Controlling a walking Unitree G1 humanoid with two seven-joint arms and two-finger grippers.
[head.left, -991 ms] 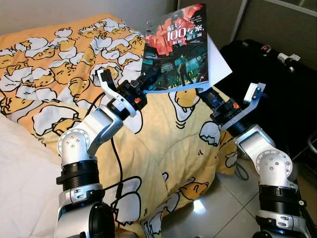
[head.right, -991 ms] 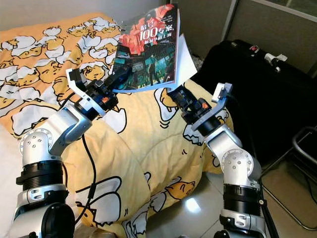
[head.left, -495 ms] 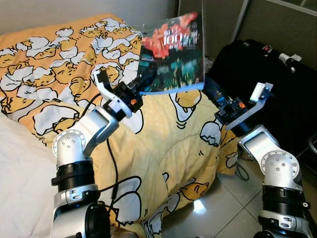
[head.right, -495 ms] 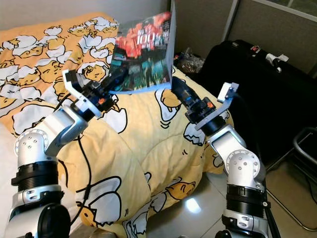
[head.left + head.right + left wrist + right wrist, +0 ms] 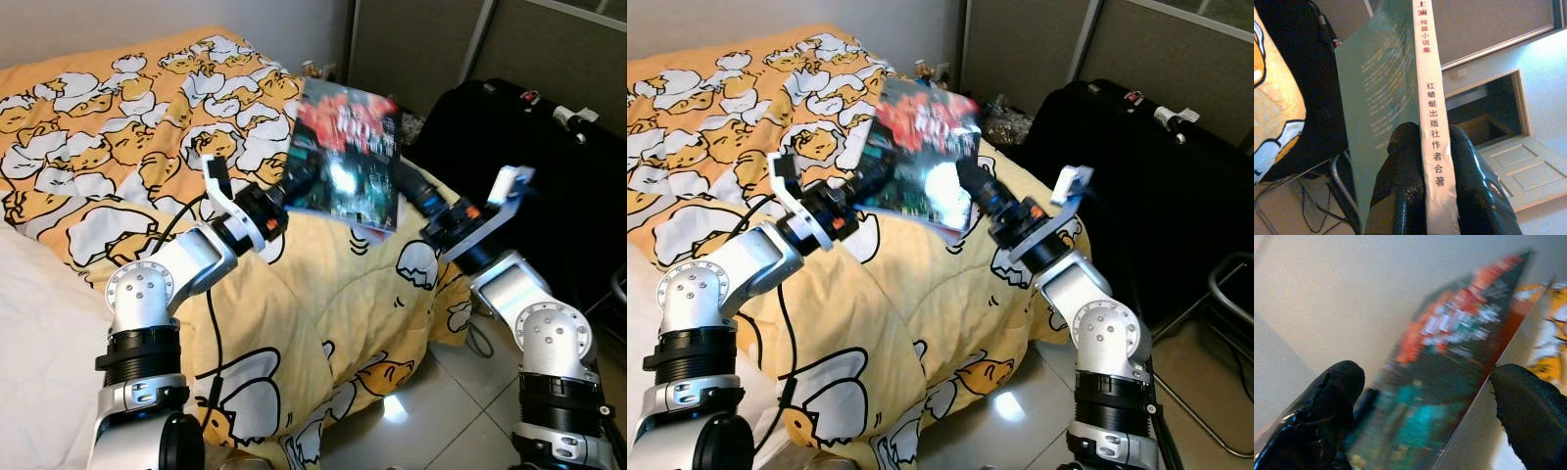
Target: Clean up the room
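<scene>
A paperback book [image 5: 343, 162] with a red and teal cover hangs tilted just above the yellow quilt [image 5: 323, 294], blurred by motion. My left gripper [image 5: 292, 182] is shut on its spine; in the left wrist view both black fingers [image 5: 1405, 166] clamp the white spine of the book [image 5: 1429, 93]. My right gripper [image 5: 404, 182] is at the book's far edge, open. In the right wrist view its fingers [image 5: 1327, 401] stand wide apart with the book's cover [image 5: 1449, 357] seen between them.
The bed carries a yellow quilt with duck prints and a white sheet [image 5: 39, 343] at the near left. A black suitcase [image 5: 549, 147] stands to the right on the tiled floor [image 5: 441, 401]. Small items [image 5: 999, 116] sit by the wall behind the bed.
The book has dropped from upright and high to lower and tilted over the quilt, still in my left gripper. My right gripper has let go of its underside and sits beside it.
</scene>
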